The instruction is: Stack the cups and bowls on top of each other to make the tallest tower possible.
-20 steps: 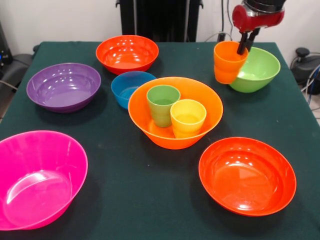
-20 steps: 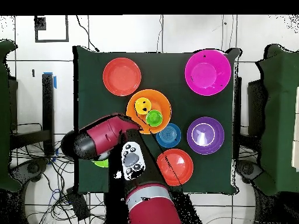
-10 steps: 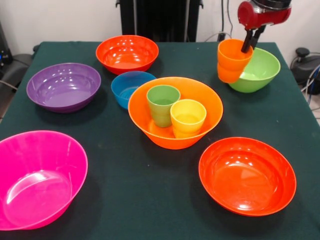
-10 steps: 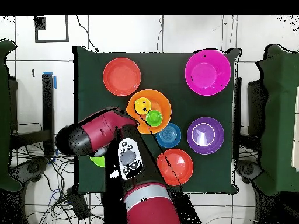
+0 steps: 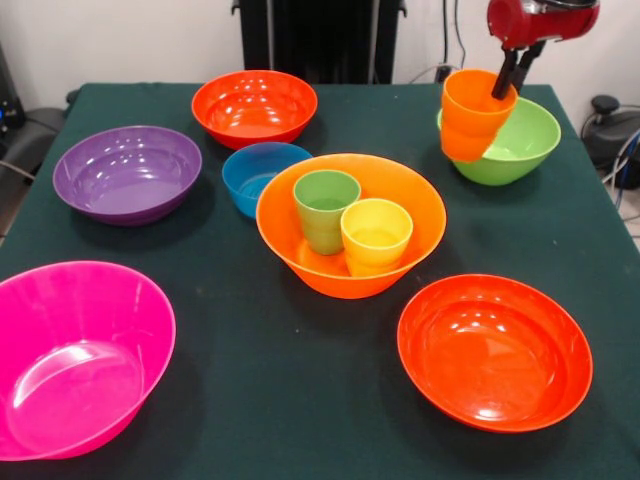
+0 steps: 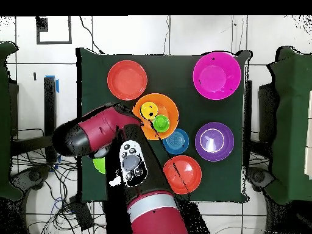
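Right now we've got the small glossy orange plastic cup (image 5: 472, 114) lifted off the table, hanging tilted in front of the lime green plastic bowl (image 5: 512, 142) at the far right of the dark green tablecloth (image 5: 300, 400). The black-fingered gripper (image 5: 512, 72) is clamped on the cup's rim, one finger inside the wall, the other outside, w/ the red wrist above it.

Handling, as we judge it: thin hard plastic, light, stiff, slick. A rim pinch like this lets the cup swing or slip, so moves should be slow; it won't crush or break easily.

Taking the large light orange plastic bowl (image 5: 350, 225) as our landmark, roughly mid-table: the green plastic cup (image 5: 326, 208) and yellow plastic cup (image 5: 375, 235) stand upright inside it, touching each other. The small blue plastic bowl (image 5: 258, 175) sits just beside its left rim, toward the back. One red-orange plastic bowl (image 5: 254, 106) is behind it, well apart; the other red-orange bowl (image 5: 494, 350) is in front and to the right, near but not touching. The purple plastic bowl (image 5: 128, 172) lies off to its left, and the large pink plastic bowl (image 5: 78, 355) is at front left, well apart.

Overhead, the arm covers the held cup and most of the lime bowl. No real tower yet, by our reading: just two cups in the base bowl, everything else single on the cloth.
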Action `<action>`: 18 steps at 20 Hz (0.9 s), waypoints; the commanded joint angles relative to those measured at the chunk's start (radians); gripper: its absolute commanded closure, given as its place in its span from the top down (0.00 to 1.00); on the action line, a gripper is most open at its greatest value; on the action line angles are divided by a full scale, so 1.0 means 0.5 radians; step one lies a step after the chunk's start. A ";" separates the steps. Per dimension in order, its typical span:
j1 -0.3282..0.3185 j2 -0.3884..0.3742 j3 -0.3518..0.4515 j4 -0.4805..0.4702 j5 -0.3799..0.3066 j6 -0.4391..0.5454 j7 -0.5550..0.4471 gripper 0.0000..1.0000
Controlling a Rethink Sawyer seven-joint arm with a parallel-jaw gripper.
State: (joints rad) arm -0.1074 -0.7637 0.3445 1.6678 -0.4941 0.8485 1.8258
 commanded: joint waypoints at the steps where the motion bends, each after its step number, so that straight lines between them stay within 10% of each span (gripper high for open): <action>1: -0.062 0.138 0.151 -0.196 -0.260 0.152 -0.585 0.00; 18: -0.144 0.217 0.191 -0.232 -0.400 0.182 -0.577 0.00</action>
State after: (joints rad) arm -0.1598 -0.6882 0.3871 1.5762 -0.6074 0.8498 1.8256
